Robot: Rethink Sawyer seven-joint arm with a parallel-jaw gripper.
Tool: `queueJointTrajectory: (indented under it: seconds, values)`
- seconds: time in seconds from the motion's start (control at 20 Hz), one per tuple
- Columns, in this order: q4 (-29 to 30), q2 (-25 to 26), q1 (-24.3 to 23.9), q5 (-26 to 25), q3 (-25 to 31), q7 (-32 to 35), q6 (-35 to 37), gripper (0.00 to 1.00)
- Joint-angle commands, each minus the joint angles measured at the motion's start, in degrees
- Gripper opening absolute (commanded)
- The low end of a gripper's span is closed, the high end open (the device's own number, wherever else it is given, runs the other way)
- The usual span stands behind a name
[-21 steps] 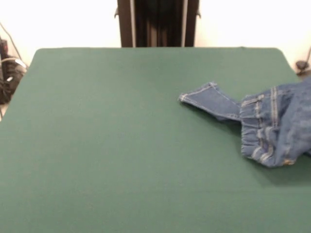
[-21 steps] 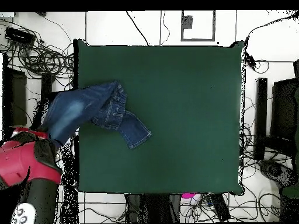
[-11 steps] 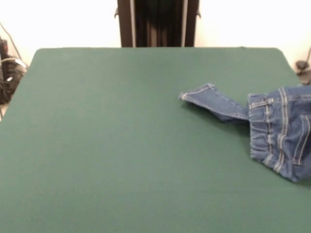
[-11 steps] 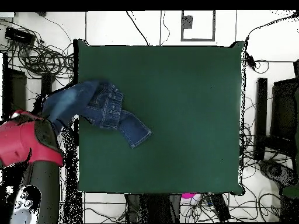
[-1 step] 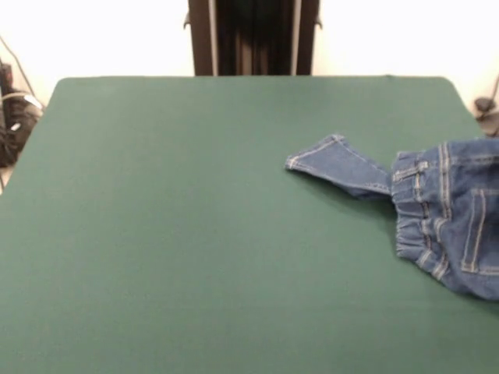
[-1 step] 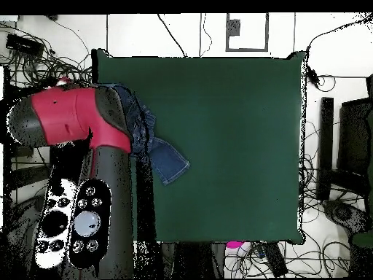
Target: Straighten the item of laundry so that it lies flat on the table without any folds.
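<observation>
one red and black arm (image 6: 80, 124) covers the jeans' (image 5: 448, 218) edge part from overhead; its end effector is hidden, so i cannot tell its state. the jeans lie bunched at the green surface's (image 5: 195, 234) edge, one leg (image 5: 335, 162) pointing toward its middle.

Green table (image 5: 171, 234); crumpled jeans (image 5: 444, 218) at edge, one leg outstretched.

Tangled cables (image 6: 44, 69) on floor, black stands (image 6: 325, 149), pink object (image 6: 234, 245)
</observation>
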Motion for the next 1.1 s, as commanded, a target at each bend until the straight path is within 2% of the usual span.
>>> queueJointTrajectory:
  seconds: [0.05, 0.1, 0.2, 0.4, 0.6, 0.7, 1.0, 1.1]
  values:
    - [-5.24, 4.44, 3.71, -2.44, 1.91, 4.89, 1.51, 1.0]
    - [-6.13, 4.26, 4.14, -3.53, 0.62, 4.72, 3.22, 1.0]
    - [-4.4, 2.75, 4.53, -1.67, 0.72, 7.83, 4.53, 1.0]
    - [-3.96, 0.2, 4.37, -2.42, 0.04, 4.03, 8.07, 1.0]
    - [-4.23, -0.08, 2.75, -1.79, 1.68, 1.41, 7.37, 1.0]
    - [-3.54, -2.95, 1.09, -2.77, 1.95, -3.79, 9.68, 1.0]
    - [3.82, -16.86, -7.29, -6.29, 5.94, -30.17, 19.27, 1.0]
    - [7.23, -20.65, -9.55, -6.1, 7.92, -34.81, 22.26, 1.0]
